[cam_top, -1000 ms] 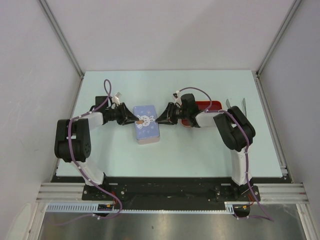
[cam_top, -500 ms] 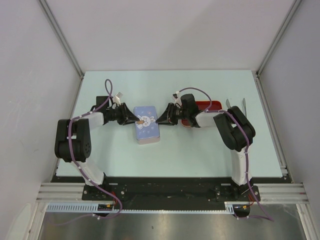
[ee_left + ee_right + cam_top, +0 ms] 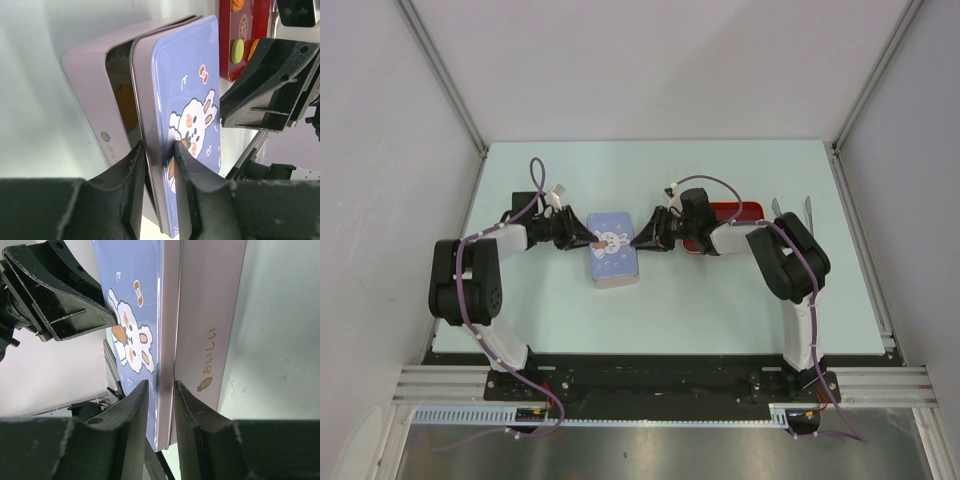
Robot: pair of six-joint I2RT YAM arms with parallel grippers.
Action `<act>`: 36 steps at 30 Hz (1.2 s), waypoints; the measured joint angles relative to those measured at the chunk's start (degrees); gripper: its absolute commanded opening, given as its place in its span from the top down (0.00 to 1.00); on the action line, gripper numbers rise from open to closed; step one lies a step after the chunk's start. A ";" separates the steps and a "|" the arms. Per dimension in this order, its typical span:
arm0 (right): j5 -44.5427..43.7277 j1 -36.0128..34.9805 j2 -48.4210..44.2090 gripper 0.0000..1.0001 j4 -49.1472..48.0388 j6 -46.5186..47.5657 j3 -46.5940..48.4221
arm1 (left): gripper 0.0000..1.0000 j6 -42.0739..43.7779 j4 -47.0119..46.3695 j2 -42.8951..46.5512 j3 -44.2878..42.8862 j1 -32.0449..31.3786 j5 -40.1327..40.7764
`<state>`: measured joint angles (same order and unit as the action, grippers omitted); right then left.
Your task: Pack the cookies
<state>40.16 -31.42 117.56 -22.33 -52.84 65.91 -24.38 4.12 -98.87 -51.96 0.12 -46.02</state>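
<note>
A lilac tin (image 3: 616,276) lies mid-table under a blue bunny-print lid (image 3: 612,243). My left gripper (image 3: 590,240) is shut on the lid's left edge, and my right gripper (image 3: 638,241) is shut on its right edge. In the left wrist view the left gripper (image 3: 159,147) pinches the lid (image 3: 190,85), which stands slightly off the tin (image 3: 92,80) and leaves a dark gap. In the right wrist view the right gripper (image 3: 161,385) clamps the lid's rim (image 3: 167,315) against the tin's wall (image 3: 210,305). Green (image 3: 237,50) and orange (image 3: 238,5) cookies lie in a red tray (image 3: 227,40).
The red tray (image 3: 738,211) sits just behind my right forearm. A pair of metal tongs (image 3: 791,207) lies right of it near the table's right edge. Grey walls enclose the table on three sides.
</note>
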 measured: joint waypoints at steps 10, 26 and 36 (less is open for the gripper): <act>-0.02 -0.24 0.11 0.65 -0.79 -0.04 0.00 | 0.68 0.55 0.39 0.33 0.00 0.02 0.76; 0.46 -0.66 2.47 0.60 -2.71 0.02 1.90 | 0.66 1.51 1.66 1.27 0.00 0.04 3.58; 0.66 -0.92 3.85 0.59 0.22 2.64 5.25 | 0.66 2.03 2.78 2.14 0.00 0.04 5.29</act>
<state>40.82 -32.34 121.40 -22.11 -50.19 71.16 -22.35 6.90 -96.73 -51.96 0.16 -40.73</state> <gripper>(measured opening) 0.406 0.340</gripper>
